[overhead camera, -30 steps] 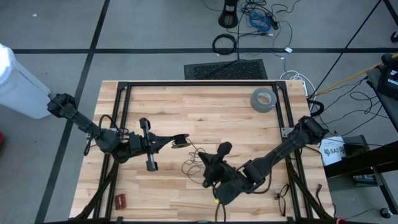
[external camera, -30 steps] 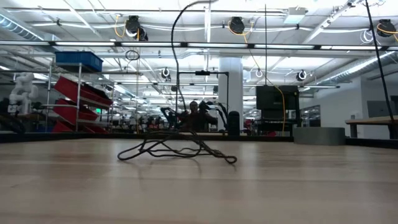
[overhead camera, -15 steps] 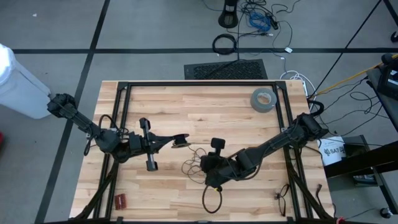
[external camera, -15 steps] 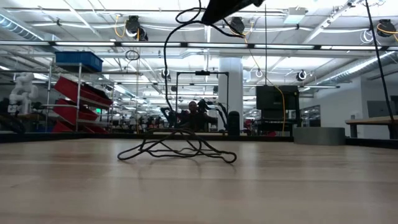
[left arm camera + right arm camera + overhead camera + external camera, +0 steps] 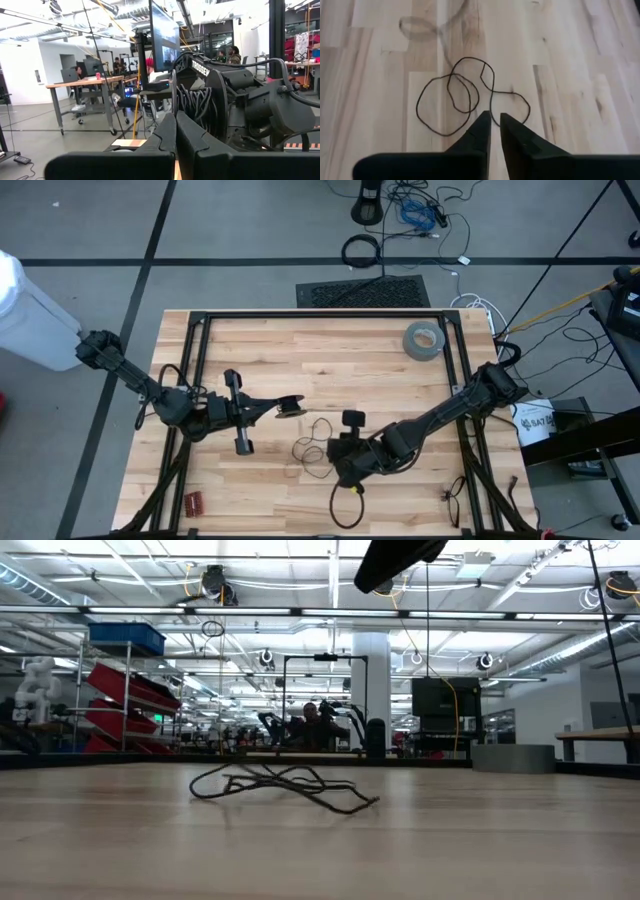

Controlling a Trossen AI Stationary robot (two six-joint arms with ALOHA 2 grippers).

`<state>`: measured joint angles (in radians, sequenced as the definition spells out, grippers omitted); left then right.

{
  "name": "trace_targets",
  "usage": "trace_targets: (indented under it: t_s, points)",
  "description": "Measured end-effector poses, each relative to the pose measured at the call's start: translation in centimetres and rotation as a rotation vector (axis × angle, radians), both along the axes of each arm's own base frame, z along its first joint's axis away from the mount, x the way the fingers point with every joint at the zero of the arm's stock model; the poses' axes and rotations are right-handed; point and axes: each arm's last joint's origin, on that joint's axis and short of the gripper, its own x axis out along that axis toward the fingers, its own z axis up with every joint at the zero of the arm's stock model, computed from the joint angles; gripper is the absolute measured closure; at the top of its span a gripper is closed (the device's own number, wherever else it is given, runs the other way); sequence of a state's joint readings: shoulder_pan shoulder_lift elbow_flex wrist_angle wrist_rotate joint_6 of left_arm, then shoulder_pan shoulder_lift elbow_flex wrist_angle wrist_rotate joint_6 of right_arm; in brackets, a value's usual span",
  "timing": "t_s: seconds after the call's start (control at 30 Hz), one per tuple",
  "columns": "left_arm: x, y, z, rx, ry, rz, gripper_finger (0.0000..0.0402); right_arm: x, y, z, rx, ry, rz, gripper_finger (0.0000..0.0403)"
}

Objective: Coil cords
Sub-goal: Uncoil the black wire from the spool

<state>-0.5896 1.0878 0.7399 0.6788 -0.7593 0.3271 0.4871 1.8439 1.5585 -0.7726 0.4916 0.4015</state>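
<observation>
The cord (image 5: 318, 435), a very thin black wire, lies in loose loops on the wooden table's middle; the low view shows the cord (image 5: 285, 785) flat on the wood. My right gripper (image 5: 493, 120) hangs above it, tilted down, its fingers a narrow gap apart with nothing between them. In the right wrist view the loops (image 5: 452, 95) spread out ahead of the fingertips. The thin loop (image 5: 345, 505) with a small yellow-green spot (image 5: 352, 488) nearer the front edge is my right arm's own cable. My left gripper (image 5: 288, 407) is held shut and level left of the loops; the left wrist view shows a spool of black cord at its fingertips (image 5: 165, 135).
A grey tape roll (image 5: 424, 340) lies at the table's far right. Black frame rails (image 5: 196, 370) run along the left, right and far sides. A small reddish piece (image 5: 192, 502) sits at the near left corner.
My right gripper has tipped downward and sunk a little over the table's middle. The strand of cord that rose from the pile up to it has fallen, and the whole cord now lies flat and more spread out on the wood.
</observation>
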Motion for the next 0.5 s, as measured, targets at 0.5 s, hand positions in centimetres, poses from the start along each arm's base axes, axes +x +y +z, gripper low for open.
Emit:
trace_targets:
  t_s: [0.5]
  points:
    - [0.01, -0.01, -0.05, 0.002, 0.004, 0.000, 0.0401, 0.82, -0.48, 0.97, -0.277, -0.179, -0.092, 0.0333]
